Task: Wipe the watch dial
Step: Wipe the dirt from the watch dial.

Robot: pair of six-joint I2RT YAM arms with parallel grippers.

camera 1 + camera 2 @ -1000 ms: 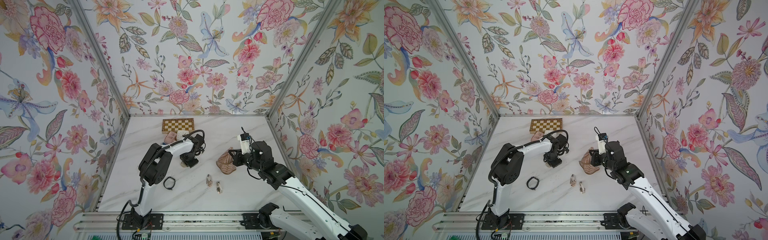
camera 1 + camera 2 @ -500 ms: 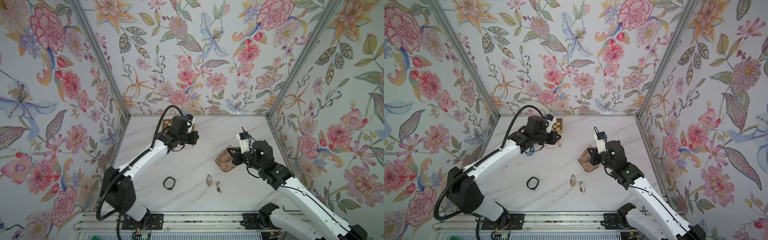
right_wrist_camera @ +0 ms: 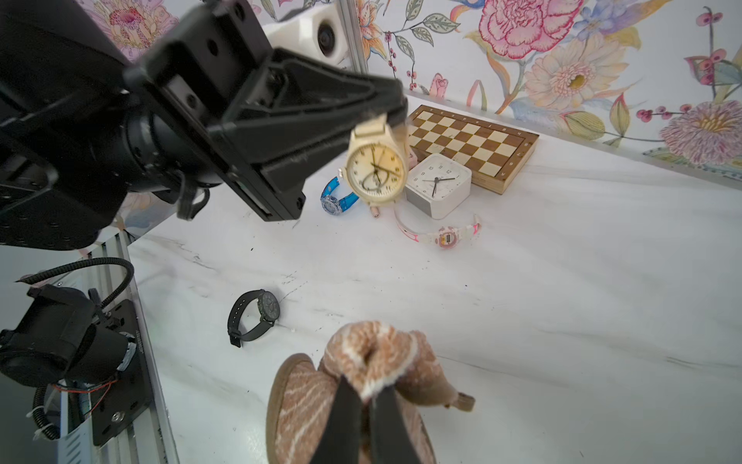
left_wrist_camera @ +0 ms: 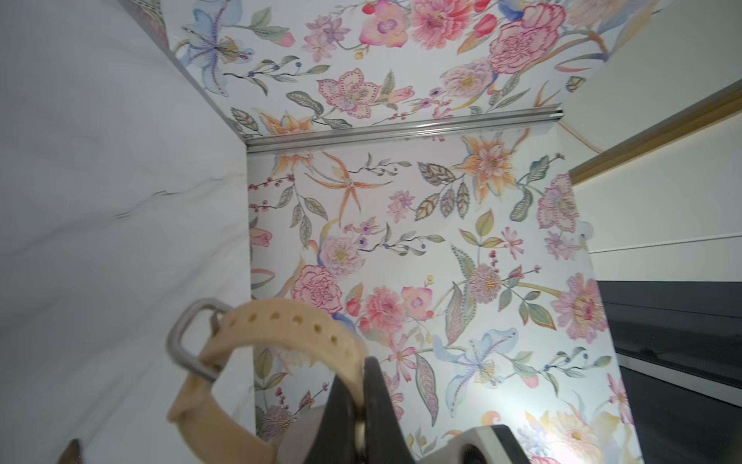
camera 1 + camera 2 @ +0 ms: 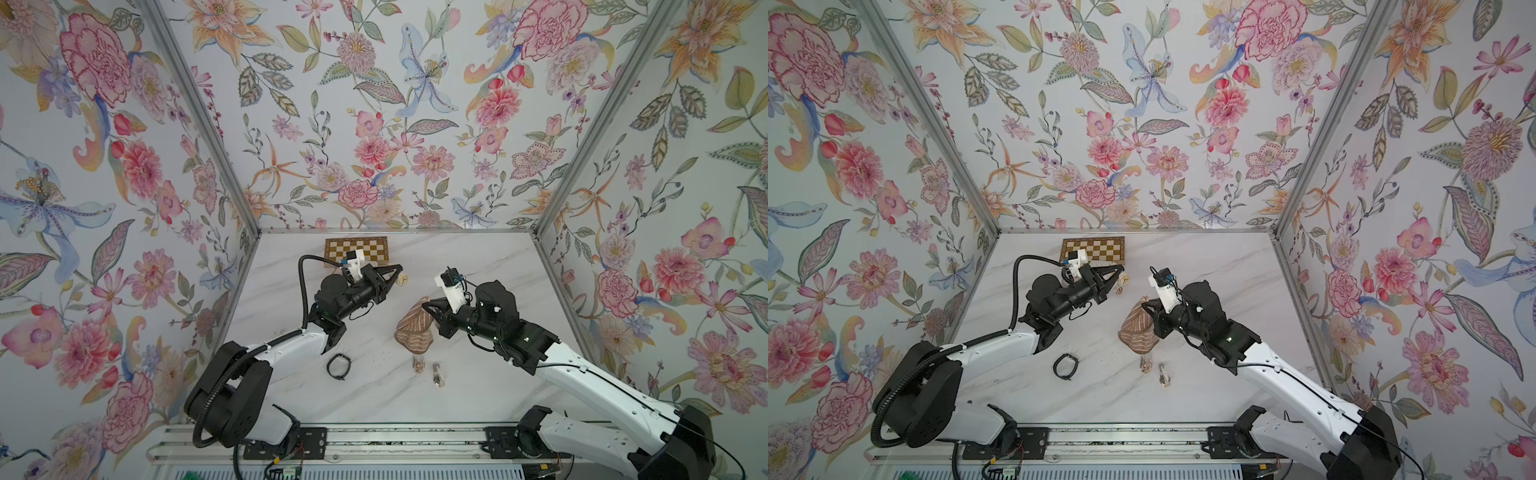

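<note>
**Left arm swinging back from the chessboard with the watch, and the grip is looking thin**

The left arm [image 5: 291, 345] is coming away from the chessboard [image 5: 355, 249] at the back of the counter [image 5: 478, 266]. It is now carrying the cream watch [image 3: 375, 170] in the air, toward the cloth [image 3: 373, 357]. The right arm is bringing the cloth toward the watch.

- **Left jaws:** pinching only the strap [image 4: 281, 321], just above the case, so the dial is hanging free.
- **Right jaws:** clamping a bunched fold of the cloth, with the rest hanging below.

Risks, as I am judging them:
- Wiping pressure may be pushing the dial away, or twisting it round the strap.
- The strap may be slipping out of that narrow pinch.
- The bunched cloth may be presenting jaw tips rather than fabric, scratching the glass.

The black watch [image 5: 337, 366] is lying on the counter, well apart.
</note>
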